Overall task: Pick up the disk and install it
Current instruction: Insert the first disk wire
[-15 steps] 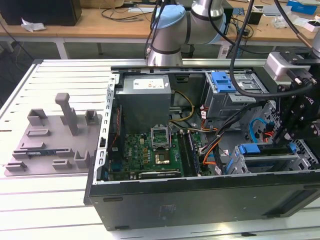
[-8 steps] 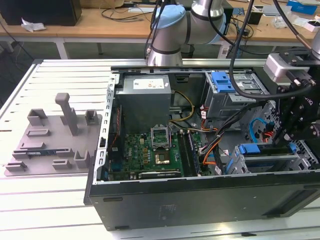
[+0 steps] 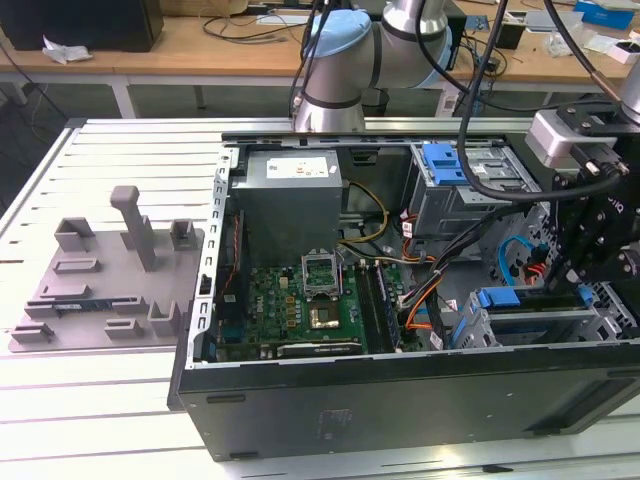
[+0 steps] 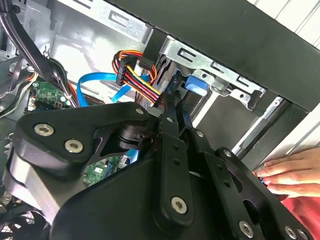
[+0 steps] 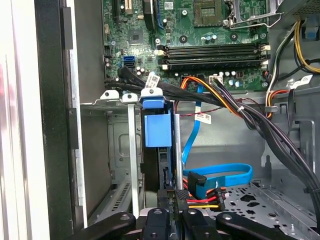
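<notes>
The open case [image 3: 400, 400] lies on the counter [image 3: 110, 400], and the tool [image 5: 170, 212] hangs inside it at the lower drive cage [image 3: 530, 325], with the motherboard [image 5: 200, 30] beyond it. The disk [image 5: 157, 145] stands on edge in a slot of this cage, directly in front of the tool, which seems closed narrow on its rear edge, near the power plug [image 5: 197, 200]. I judge the disk stiff, rather heavy and sensitive to shock, so the blue frame edges are the best hold; a hand [image 4: 287, 172] rests just outside the case.
</notes>
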